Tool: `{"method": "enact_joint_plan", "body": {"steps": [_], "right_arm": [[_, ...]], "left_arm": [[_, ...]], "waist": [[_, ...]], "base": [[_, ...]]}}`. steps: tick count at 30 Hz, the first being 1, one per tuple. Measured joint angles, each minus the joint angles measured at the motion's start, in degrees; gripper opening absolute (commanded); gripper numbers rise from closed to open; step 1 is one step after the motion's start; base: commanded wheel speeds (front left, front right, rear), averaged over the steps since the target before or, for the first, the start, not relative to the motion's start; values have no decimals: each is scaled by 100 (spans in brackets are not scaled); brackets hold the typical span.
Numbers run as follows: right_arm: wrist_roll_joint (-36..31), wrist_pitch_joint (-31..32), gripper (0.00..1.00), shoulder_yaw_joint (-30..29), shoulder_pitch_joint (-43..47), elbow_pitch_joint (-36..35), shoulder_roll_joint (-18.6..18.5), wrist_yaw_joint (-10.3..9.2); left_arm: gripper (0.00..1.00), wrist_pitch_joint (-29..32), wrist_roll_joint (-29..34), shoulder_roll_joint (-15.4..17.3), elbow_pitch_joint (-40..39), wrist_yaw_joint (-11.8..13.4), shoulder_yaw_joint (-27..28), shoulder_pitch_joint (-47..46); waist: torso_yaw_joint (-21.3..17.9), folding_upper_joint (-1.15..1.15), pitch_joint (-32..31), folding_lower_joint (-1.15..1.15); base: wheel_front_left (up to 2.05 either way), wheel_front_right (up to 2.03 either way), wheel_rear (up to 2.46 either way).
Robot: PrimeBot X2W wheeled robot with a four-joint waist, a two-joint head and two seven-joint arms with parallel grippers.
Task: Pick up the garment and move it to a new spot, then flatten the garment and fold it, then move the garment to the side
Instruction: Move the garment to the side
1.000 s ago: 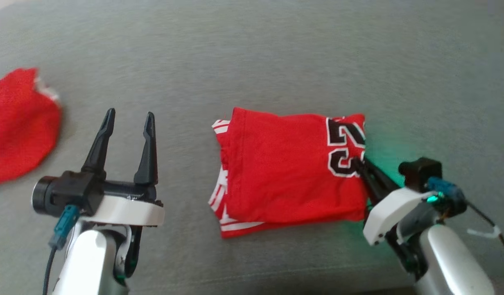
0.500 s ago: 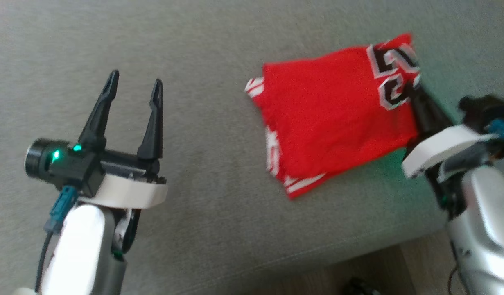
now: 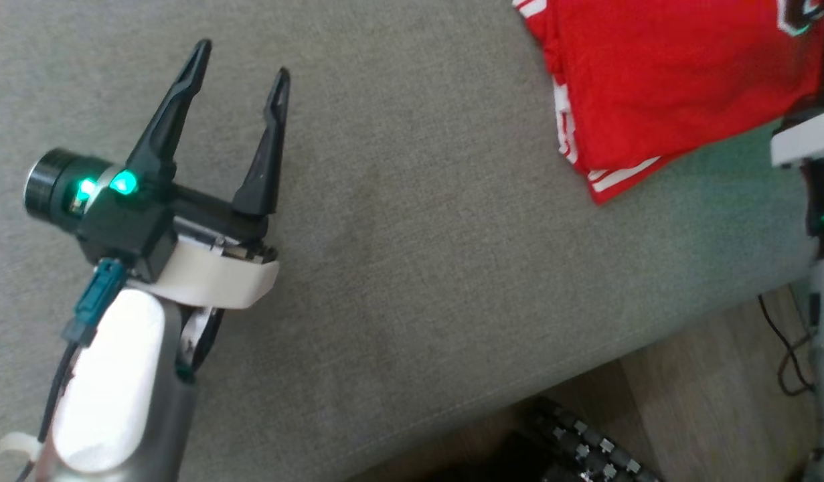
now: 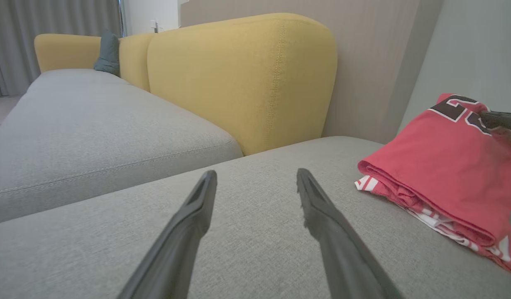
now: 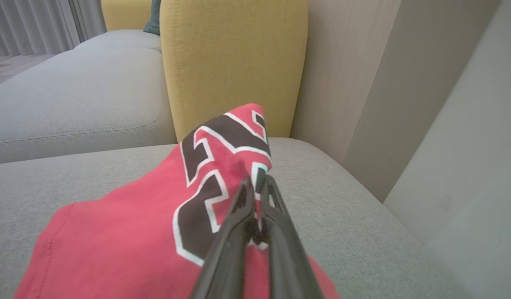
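Observation:
The folded red garment (image 3: 652,87), with white-striped trim and a black number, lies on the grey sofa seat (image 3: 418,234) at the head view's upper right. My right gripper (image 5: 255,182) is shut on the garment (image 5: 155,216) at its numbered corner, which is lifted a little. In the head view, its white wrist (image 3: 803,140) sits at the right edge. My left gripper (image 3: 243,58) hovers open over bare seat, well left of the garment, with nothing between its fingers. In the left wrist view the left gripper (image 4: 255,176) is open, and the garment (image 4: 446,166) lies to the right.
A yellow backrest (image 4: 238,79) stands behind the seat, with a beige wall (image 5: 446,124) close beside the garment. The seat's front edge runs diagonally; beyond it are wooden floor (image 3: 706,381), cables (image 3: 786,348) and a dark wheeled base (image 3: 572,442).
The head camera has swung, shifting the whole picture. The right gripper has dragged the garment to the right, away from the left gripper. The other red cloth at left has left the view.

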Motion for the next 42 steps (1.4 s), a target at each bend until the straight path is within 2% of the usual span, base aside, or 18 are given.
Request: {"method": "enact_joint_plan", "body": {"steps": [6, 14, 21, 24, 25, 26, 27, 36, 42], "right_arm": [[-287, -36, 0, -431, -177, -118, -29, 0], [-875, 0, 0, -1035, -443, -249, -133, 0], [-1080, 52, 0, -1267, -518, -88, -96, 0], [-1229, 41, 46, -1397, -509, -38, 8, 0], [-1289, 16, 67, -1421, -494, -38, 49, 0], [-1359, -21, 95, -1447, -485, -41, 88, 0], [-1427, -36, 100, -1483, -475, -42, 132, 0], [-1604, -271, 100, -1606, 297, -41, 485, 0], [-1404, -463, 100, -902, 916, -158, 702, 0]], "left_arm": [[100, 0, 77, 16, -20, -30, -124, -194], [100, -1, 78, 86, -93, -54, -224, -492], [100, -18, 77, 85, -92, -94, -294, -561], [100, -94, 77, 73, -47, -94, -324, -606], [100, -119, 76, 63, -8, -94, -333, -606], [100, -127, 75, 59, 21, -94, -344, -604], [100, -142, 74, 53, 42, -93, -356, -602], [100, -218, -38, -4, 232, -18, -441, -402], [100, -260, -181, -49, 393, 166, -407, 54]], "waist": [[-52, 0, 293, 0], [79, 0, 560, 0], [220, 0, 677, 0], [280, 0, 655, 0], [292, 0, 629, 0], [301, 0, 598, 0], [310, 0, 561, 0], [327, 0, 42, 0], [368, 0, -409, -1]], "base": [[0, 0, 0], [0, 0, 0], [0, 0, 0], [0, 0, 0], [0, 0, 0], [0, 0, 0], [0, 0, 0], [0, 0, 0], [0, 0, 0]]}}
